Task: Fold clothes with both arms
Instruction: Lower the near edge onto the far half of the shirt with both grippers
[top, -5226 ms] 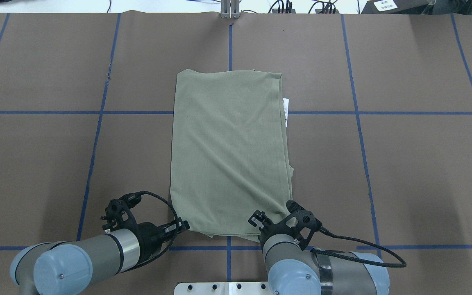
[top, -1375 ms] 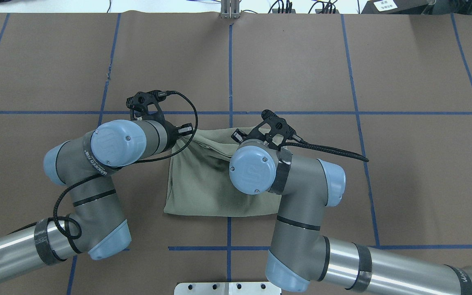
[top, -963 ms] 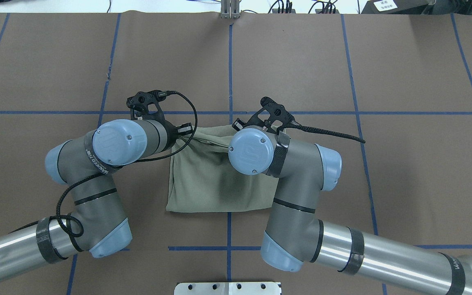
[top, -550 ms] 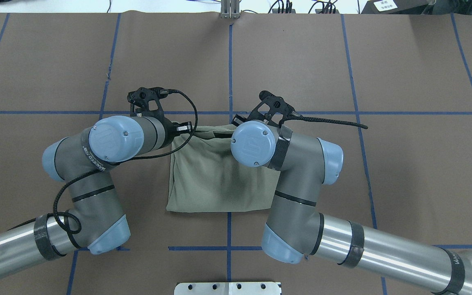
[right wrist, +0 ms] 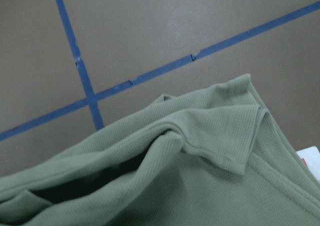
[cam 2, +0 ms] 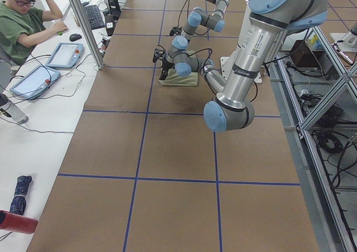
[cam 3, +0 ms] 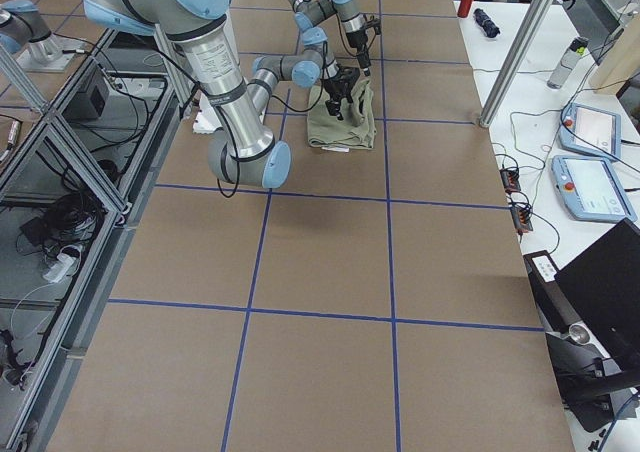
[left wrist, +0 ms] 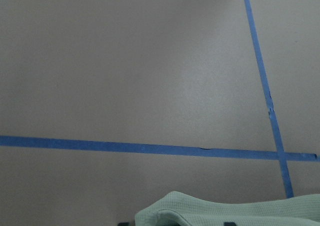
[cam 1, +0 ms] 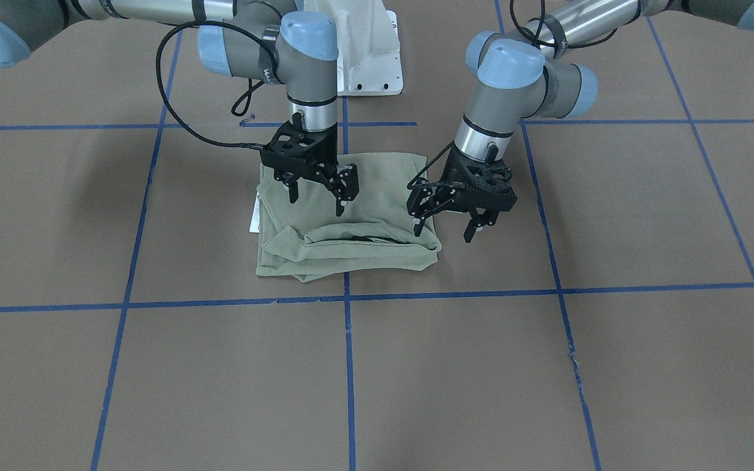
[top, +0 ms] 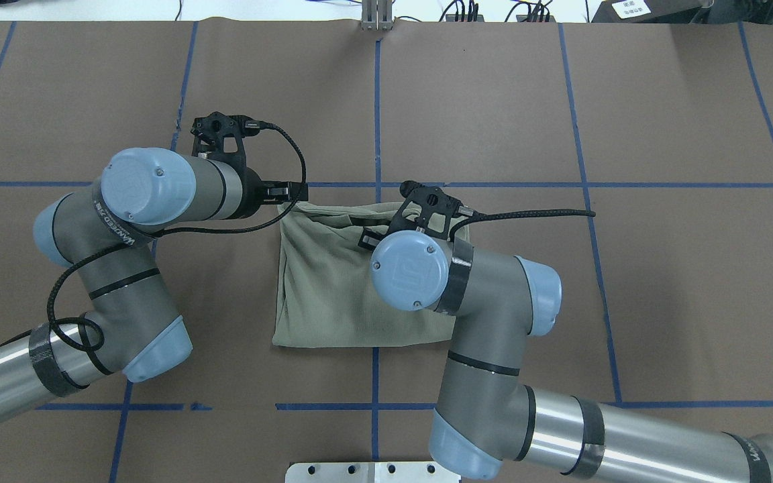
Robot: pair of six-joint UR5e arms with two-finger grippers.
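Note:
The sage-green shirt (cam 1: 364,252) lies folded in half on the brown table, a loose open fold along its far edge (top: 333,213). Its white tag (cam 1: 254,216) pokes out at one side. My left gripper (cam 1: 444,230) hangs open just above the shirt's far corner, one fingertip (cam 1: 416,229) over the cloth, the other over bare table. My right gripper (cam 1: 317,203) hovers open over the shirt's other half, holding nothing. The left wrist view shows only the shirt's edge (left wrist: 230,212). In the right wrist view the folded layers (right wrist: 200,176) are close below.
Blue tape lines (top: 376,100) grid the brown table. The white base pedestal (cam 1: 364,52) stands at the robot's side. A person (cam 2: 22,18) sits at a side table with tablets (cam 2: 64,54). Open table surrounds the shirt.
The long shirt has been folded in half toward the far side. Since 0.6 s ago the left arm has drawn off to its left and the right arm has pulled back over the shirt.

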